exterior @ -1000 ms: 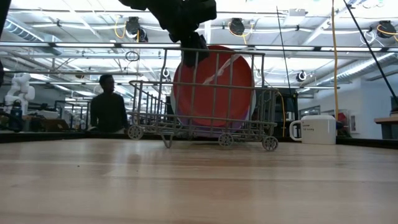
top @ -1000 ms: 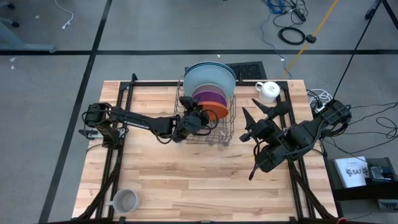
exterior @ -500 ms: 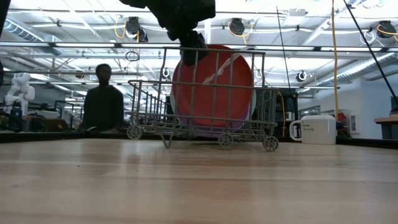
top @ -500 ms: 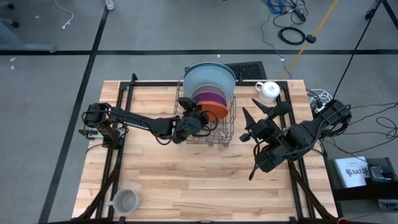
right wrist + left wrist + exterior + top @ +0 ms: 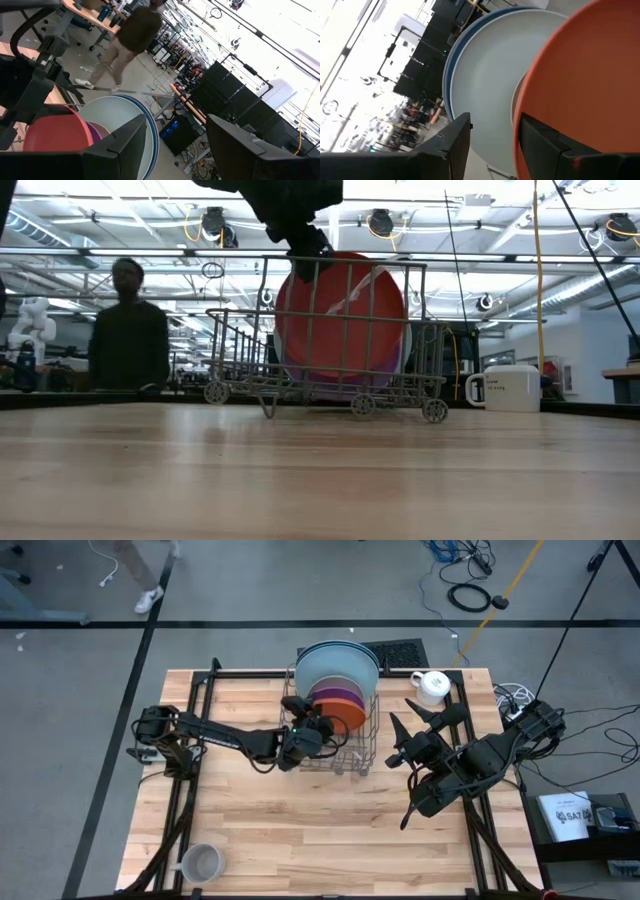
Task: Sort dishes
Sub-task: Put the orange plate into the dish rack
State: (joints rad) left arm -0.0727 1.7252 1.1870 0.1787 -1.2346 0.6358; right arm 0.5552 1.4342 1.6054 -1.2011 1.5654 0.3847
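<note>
The wire rack stands at the far middle of the desk. In it, on edge, stand the light blue plate, the purple plate and, nearest the front, the orange plate. The left pincer sits at the rack's left front, its fingers set either side of the orange plate's rim, but not closed on it. The right pincer hangs open just right of the rack. A white mug stands beyond it. A person stands behind the desk.

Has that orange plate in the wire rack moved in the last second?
No. The orange plate sits at the same spot behind the rack's wires, with the left gripper at its top edge.
</note>
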